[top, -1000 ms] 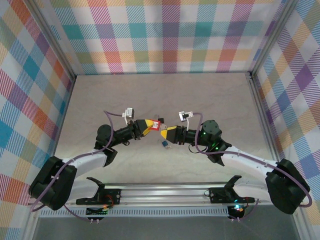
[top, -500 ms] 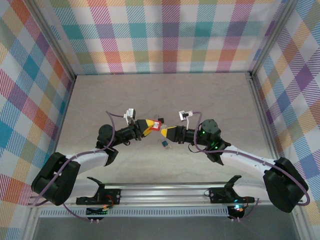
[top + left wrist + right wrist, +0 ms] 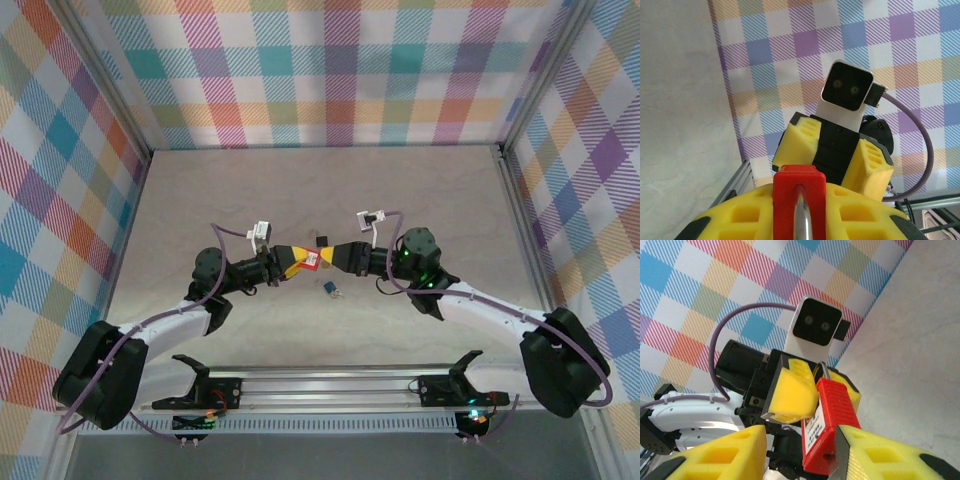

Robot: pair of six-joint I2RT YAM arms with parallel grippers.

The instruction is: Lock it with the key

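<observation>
My left gripper is shut on a red padlock, held above the table's middle. In the left wrist view the padlock's red body and silver shackle sit clamped between the yellow fingers of the left gripper. My right gripper faces it from the right. In the right wrist view the right gripper has its jaws well apart. The padlock's lower end lies between them, against the right-hand finger. The key is out of view.
A small blue padlock lies on the table just below the two grippers. Checked walls close in the grey table at the back and both sides. A metal rail runs along the near edge.
The right gripper has moved slightly toward the back, closing in on the end of the red padlock. The left gripper has kept its hold and shifted slightly.
</observation>
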